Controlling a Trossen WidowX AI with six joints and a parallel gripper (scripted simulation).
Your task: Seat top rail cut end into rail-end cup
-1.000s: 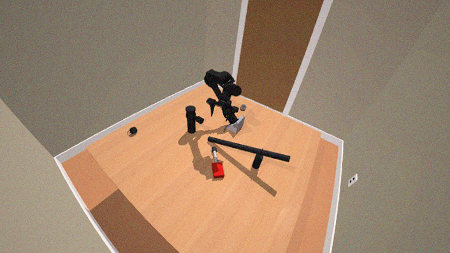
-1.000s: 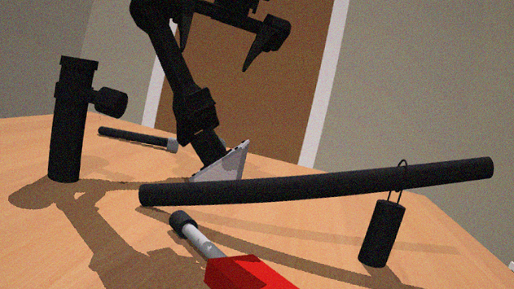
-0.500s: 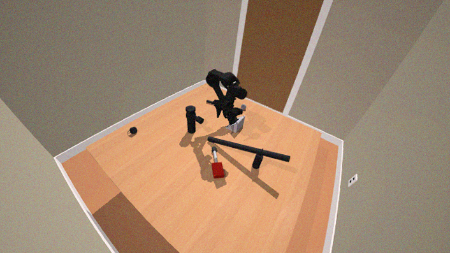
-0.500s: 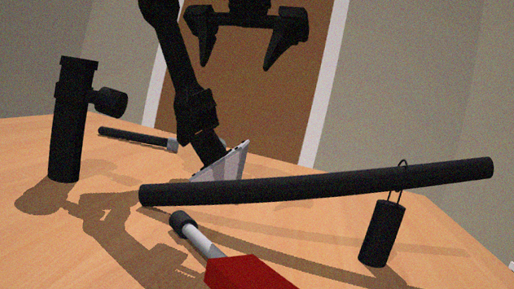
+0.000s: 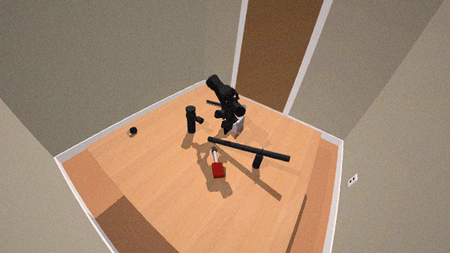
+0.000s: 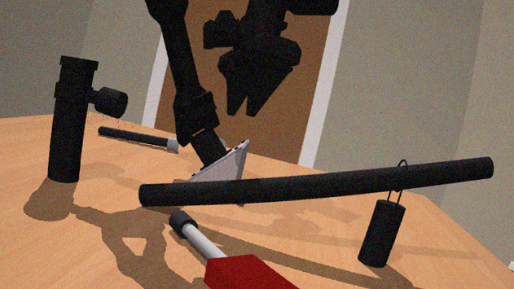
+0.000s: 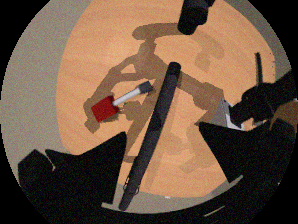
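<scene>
The black rail (image 5: 246,147) (image 6: 312,187) (image 7: 157,115) slants down from the loop on the small post (image 5: 257,161) (image 6: 381,235) to its low end at the table. That end is outside the end cup (image 5: 199,119) (image 6: 111,102), lower and apart from it. The cup sticks out sideways from the band (image 6: 73,92) on the big post (image 5: 191,123) (image 6: 67,139), a little below the post cap (image 6: 78,62). My gripper (image 5: 225,131) (image 6: 240,115) (image 7: 164,131) is open and empty, pointing down above the rail's height, not touching it.
A red-headed mallet (image 5: 218,169) (image 6: 249,281) (image 7: 104,109) lies in front of the rail's low end. A dark rod with a grey end (image 5: 213,103) (image 6: 134,136) lies behind. The arm's pale base bracket (image 6: 224,168) stands behind the rail. A small dark object (image 5: 133,130) lies far left.
</scene>
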